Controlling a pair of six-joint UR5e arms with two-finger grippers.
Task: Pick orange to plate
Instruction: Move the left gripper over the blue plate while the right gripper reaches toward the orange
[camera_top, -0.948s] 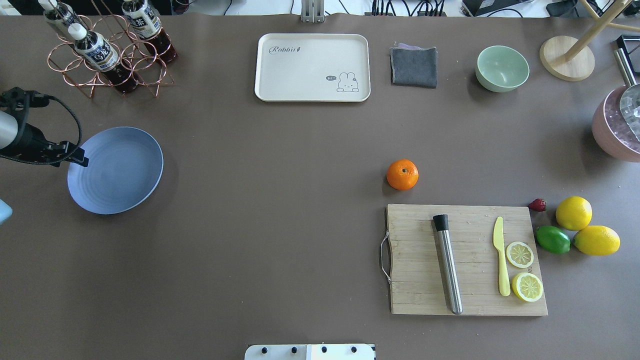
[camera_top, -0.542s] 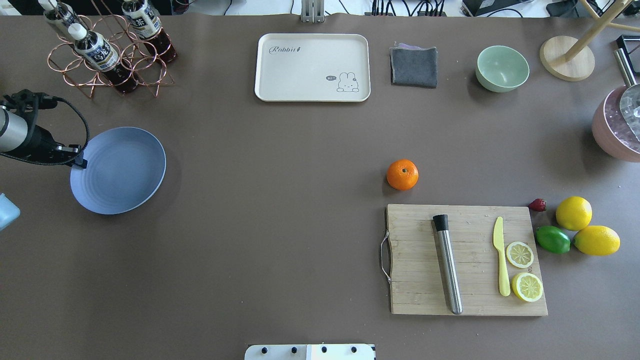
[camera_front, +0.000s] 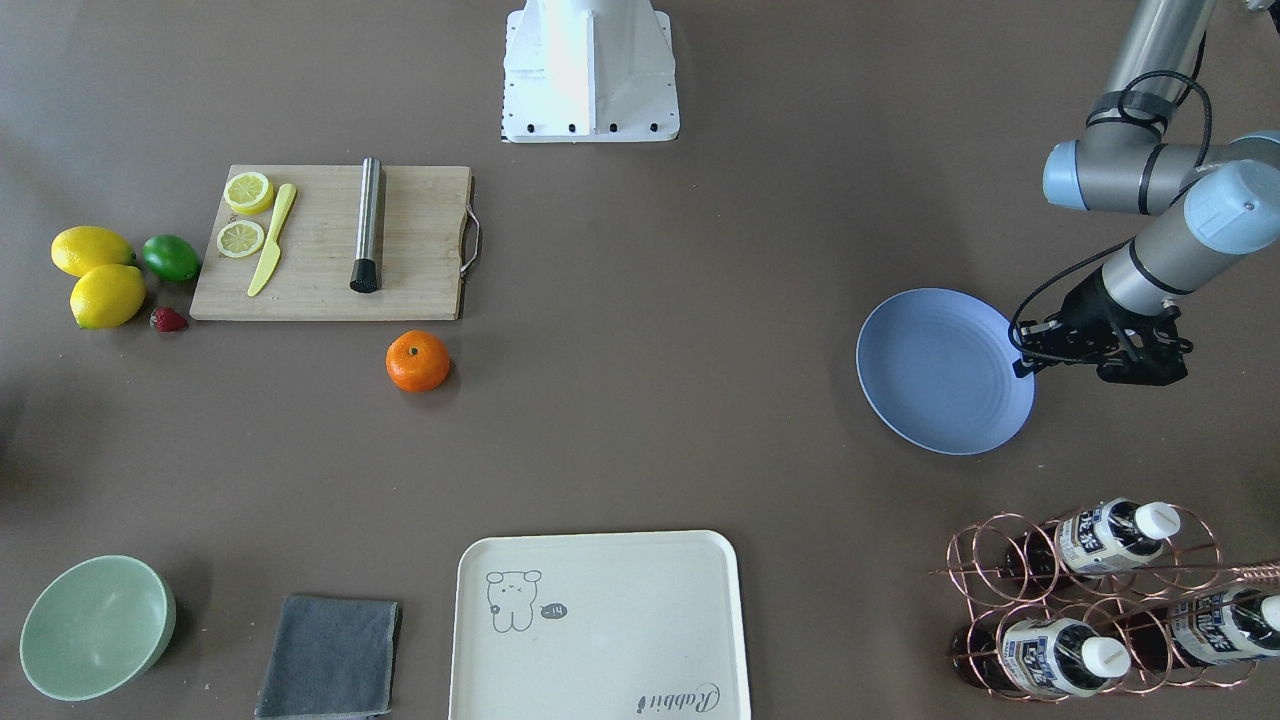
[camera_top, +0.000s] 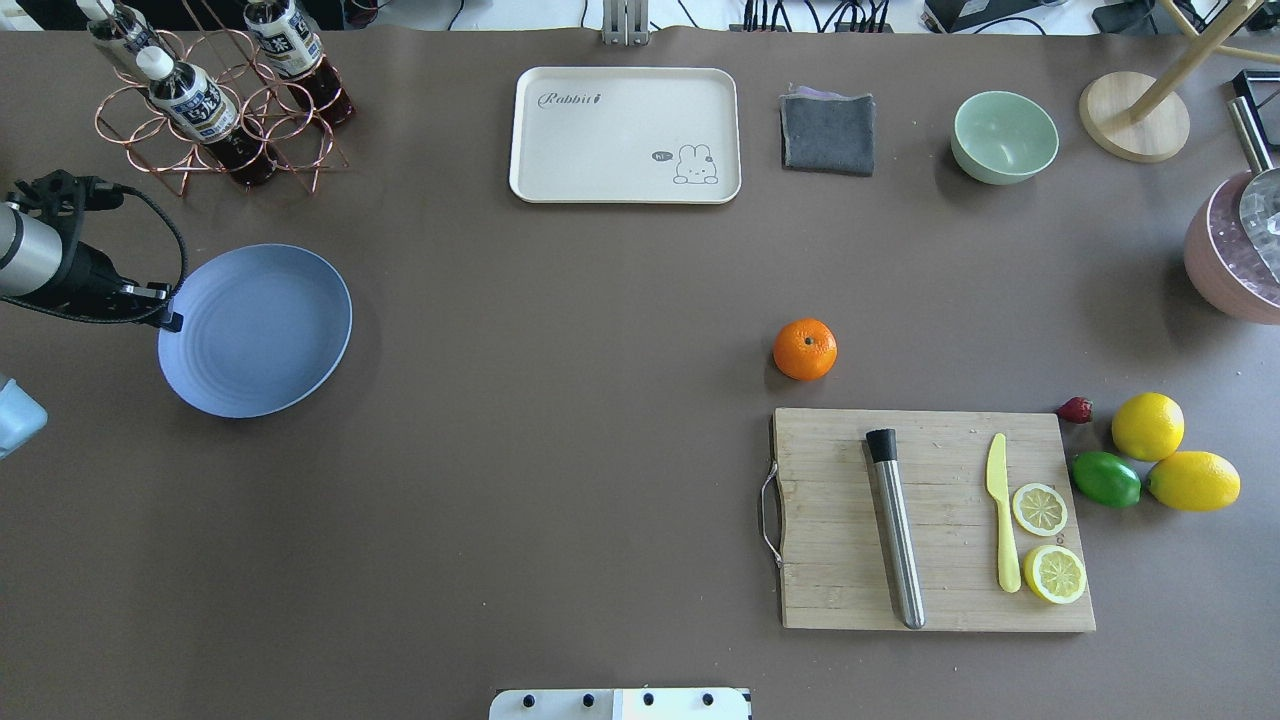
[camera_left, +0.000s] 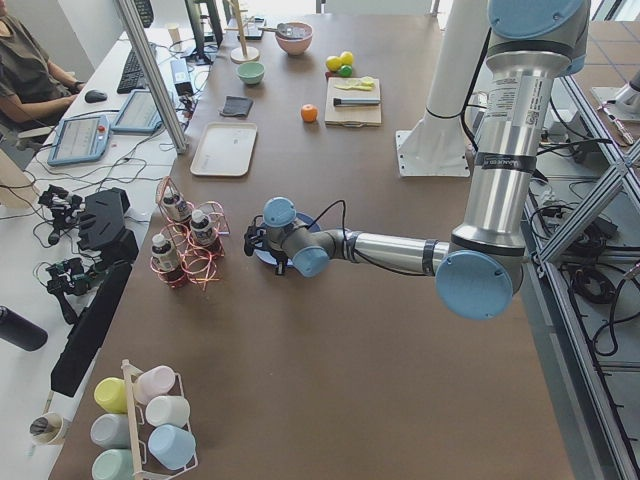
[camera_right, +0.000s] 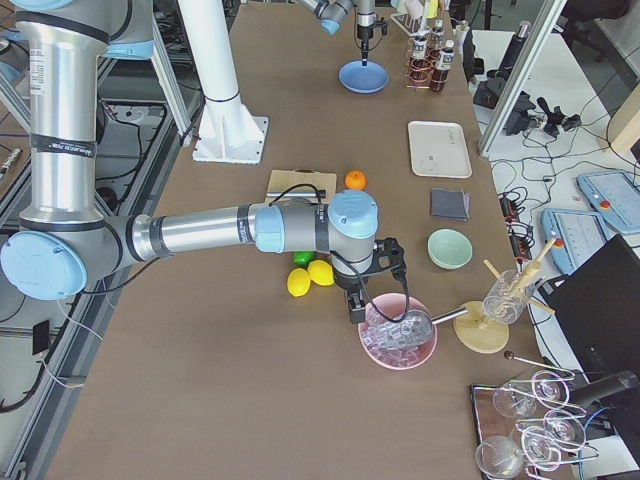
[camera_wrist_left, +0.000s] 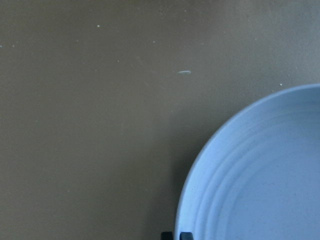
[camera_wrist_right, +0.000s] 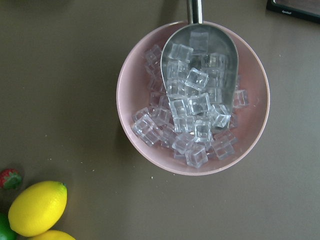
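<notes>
The orange rests on the brown table just beyond the cutting board's far edge, with nothing touching it. Far to the left, the periwinkle plate sits flat. My left gripper is shut on the plate's left rim; in the left wrist view the plate fills the lower right. My right gripper hovers over the pink ice bowl, far from the orange. It shows only in the exterior right view, and it is wide open.
A wooden cutting board carries a steel muddler, a yellow knife and lemon halves. Two lemons, a lime and a strawberry lie to its right. A cream tray, grey cloth, mint bowl and bottle rack line the far side.
The left gripper has slid the plate to the right and slightly away from the robot. The orange has not moved.
</notes>
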